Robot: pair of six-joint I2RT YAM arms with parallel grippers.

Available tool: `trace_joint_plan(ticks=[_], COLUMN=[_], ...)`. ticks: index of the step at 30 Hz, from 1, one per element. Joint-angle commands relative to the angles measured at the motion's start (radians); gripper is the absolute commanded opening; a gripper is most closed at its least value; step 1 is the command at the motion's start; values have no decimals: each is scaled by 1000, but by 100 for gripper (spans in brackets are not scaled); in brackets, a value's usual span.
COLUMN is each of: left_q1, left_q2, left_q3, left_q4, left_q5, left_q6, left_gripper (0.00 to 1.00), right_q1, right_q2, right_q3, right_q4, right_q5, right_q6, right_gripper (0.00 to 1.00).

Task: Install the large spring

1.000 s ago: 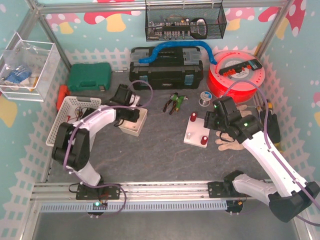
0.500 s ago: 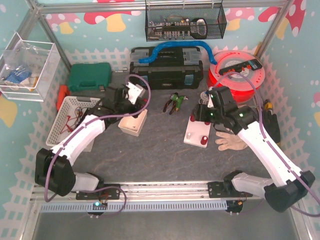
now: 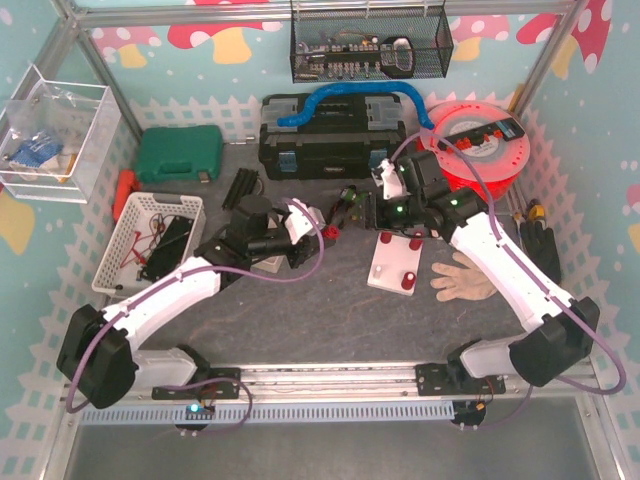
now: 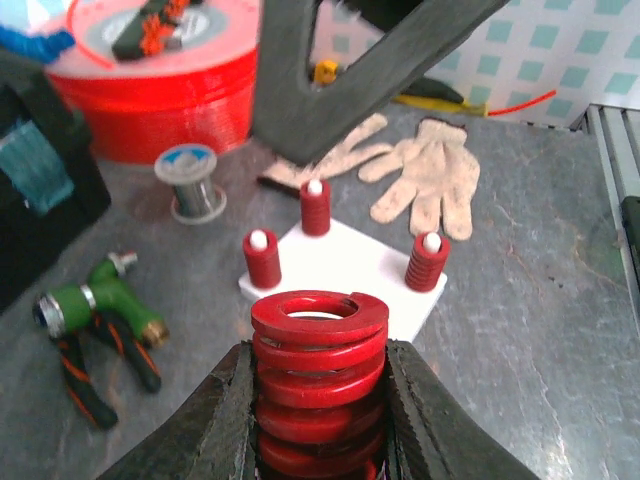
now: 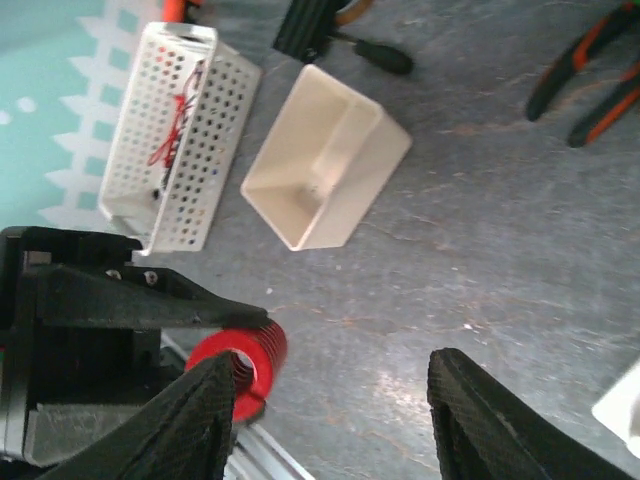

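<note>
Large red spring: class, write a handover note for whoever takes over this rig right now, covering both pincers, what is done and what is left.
Left pincer: shut on the large red coil spring, held upright, short of the white peg plate.
Right pincer: open, empty, hovering close to the held spring.
Plate: three small red springs sit on white-tipped pegs; one peg is free.
Done: spring picked up. Left: carry it to the plate, seat it, release.

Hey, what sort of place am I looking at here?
Likely a robot test cell staged as a small workshop: a toolbox, filament spool and pliers on the table, inside mushroom-print walls.
</note>
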Motion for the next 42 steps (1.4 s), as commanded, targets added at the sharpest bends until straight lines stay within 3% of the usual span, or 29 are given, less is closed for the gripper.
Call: trace_joint_plan(ticks=[1,15,18,22,26,30,38,42], left_q1=[-19,-27,-27,-27,-27,-27,-25,-24], left_q2=[-22,-13,-19,-24,-26,-17,-21,-21], left_q3=[-4,-6,-6,-10,-18,-24,-41,-52], left_q4=[126,128,127,126,124,118,106,98], left_q5=[29,63,62,53,28,-15,-125,-177], left_q6=[68,90,90,98,94,70,-4,-23], left_gripper=[6,6,6,9,25,47,71,76], right_q1=[18,105,115,118,118,119,101,93], right_q2=[27,85,97,101,95,73,-48,-107], right_q3=[49,53,60,69,71,74,23,-61], right_q4=[32,40,39,39,40,34,-26,-70], right_q5=[-138,-151,-144,-128,-114,-18,338,490], right_q6=[-13,-21,-21,-21,-21,-12,65,74], right_gripper=[55,53,47,30,11,0,0,0])
